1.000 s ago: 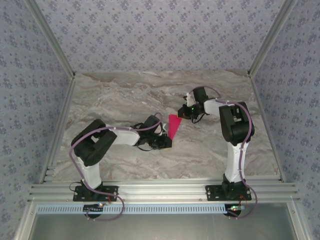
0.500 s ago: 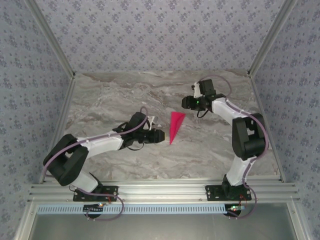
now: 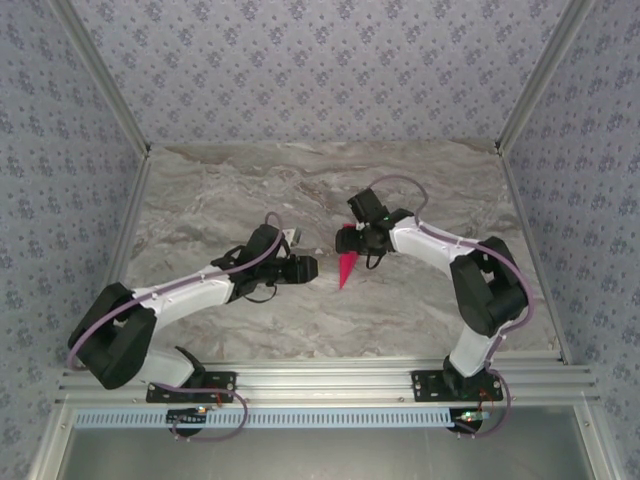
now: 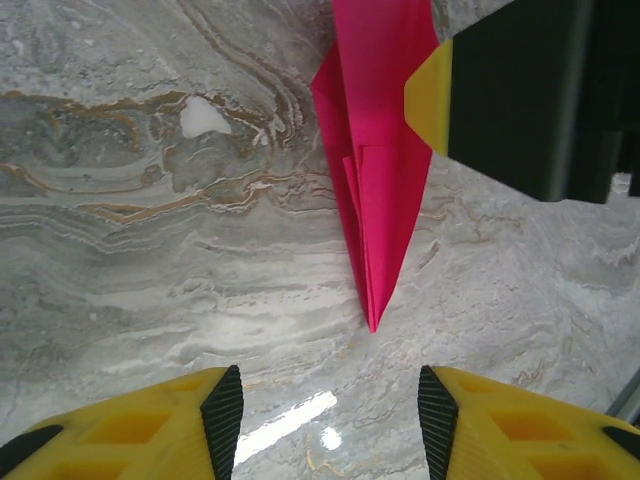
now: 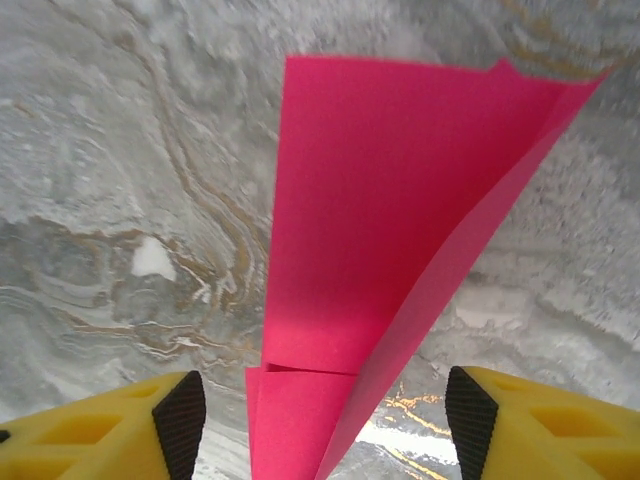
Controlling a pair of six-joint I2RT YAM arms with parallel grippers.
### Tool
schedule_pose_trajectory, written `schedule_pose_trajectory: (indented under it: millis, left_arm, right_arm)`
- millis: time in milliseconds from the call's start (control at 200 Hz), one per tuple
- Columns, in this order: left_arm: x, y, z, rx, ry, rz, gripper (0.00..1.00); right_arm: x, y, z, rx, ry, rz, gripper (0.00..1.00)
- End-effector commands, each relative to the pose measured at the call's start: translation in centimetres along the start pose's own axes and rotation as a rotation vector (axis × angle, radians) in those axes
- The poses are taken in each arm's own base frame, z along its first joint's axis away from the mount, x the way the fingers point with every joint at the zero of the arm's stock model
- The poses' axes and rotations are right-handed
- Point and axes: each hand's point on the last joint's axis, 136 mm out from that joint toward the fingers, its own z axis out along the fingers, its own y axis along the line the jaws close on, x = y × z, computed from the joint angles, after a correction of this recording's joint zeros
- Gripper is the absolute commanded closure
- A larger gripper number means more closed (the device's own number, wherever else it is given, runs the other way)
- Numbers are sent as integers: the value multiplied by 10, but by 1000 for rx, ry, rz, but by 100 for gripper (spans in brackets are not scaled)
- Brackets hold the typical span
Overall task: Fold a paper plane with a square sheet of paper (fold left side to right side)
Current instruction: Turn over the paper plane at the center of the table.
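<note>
Bright magenta-pink paper plane (image 3: 346,266), a narrow pointed dart of folded paper, lies mid-way across the grey-veined marble table (image 3: 220,200), tip toward the near edge, wide tail toward the back. Left gripper (image 3: 311,268) is released: jaws apart, nothing between them, dart tip just ahead, not touching. Right gripper (image 3: 348,239) is also spread, its jaws straddling the tail end. Pads look clear of the paper, though I can't tell if one finger brushes it. One wing edge stands slightly up. My read: folding is about done and neither claw holds it, so the dart rests on its own. Room: open marble all round, aluminium frame rails (image 3: 125,255) well away. The tight spot is the right gripper over the dart, with the left one off to its left. I'd lift first, then separate, to avoid dragging the paper.
</note>
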Motion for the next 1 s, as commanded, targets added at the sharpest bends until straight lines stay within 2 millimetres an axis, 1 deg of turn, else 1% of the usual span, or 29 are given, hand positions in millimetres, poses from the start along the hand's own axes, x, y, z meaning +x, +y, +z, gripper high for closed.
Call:
schedule_pose_trajectory:
  millis: [0, 65, 150, 200, 270, 310, 340, 395, 445, 545, 605, 695, 794, 844, 894, 914, 999]
  left_arm:
    - [-2, 6, -9, -29, -19, 19, 48]
    - [-3, 7, -11, -39, -25, 21, 48]
    - [-4, 8, -14, -50, -34, 27, 48]
    - [-4, 9, -15, -58, -36, 28, 47]
    - [-5, 9, -17, -63, -38, 33, 47]
    - [-6, 9, -18, -68, -42, 35, 47]
    - [-7, 10, -19, -73, -45, 35, 47]
    - [-8, 12, -21, -83, -53, 37, 47]
    - [-9, 14, -24, -103, -65, 41, 46]
    - [-12, 20, -31, -140, -92, 39, 44]
    - [-14, 23, -35, -157, -112, 35, 42]
    - [-17, 25, -41, -167, -135, 26, 40]
    - [-18, 25, -44, -174, -143, 25, 38]
    - [-18, 25, -45, -176, -142, 25, 38]
    - [-18, 25, -46, -176, -141, 25, 37]
    - [-18, 25, -45, -177, -140, 25, 38]
    - [-19, 25, -46, -182, -142, 26, 37]
  right_arm:
    - [17, -19, 13, 108, 42, 77, 44]
    - [21, -18, 14, 115, 42, 103, 57]
    - [21, -14, 11, 107, 38, 94, 76]
    - [20, -9, 6, 91, 34, 81, 86]
    - [13, 4, -8, 50, -1, 48, 100]
    - [10, 13, -18, 15, -23, 38, 100]
    - [8, 22, -25, -24, -34, -9, 100]
    - [5, 32, -36, -87, -49, -39, 100]
    - [7, 42, -43, -176, -46, -80, 100]
    - [11, 49, -48, -318, -58, -83, 100]
    - [17, 44, -40, -364, -44, -54, 100]
    - [30, 32, -20, -401, -6, -1, 100]
    - [39, 7, 1, -376, 23, 49, 100]
    - [42, -5, 7, -346, 27, 64, 92]
    - [43, -13, 8, -319, 27, 63, 85]
    - [43, -15, 7, -309, 27, 57, 83]
    - [42, -20, -2, -255, 19, 13, 69]
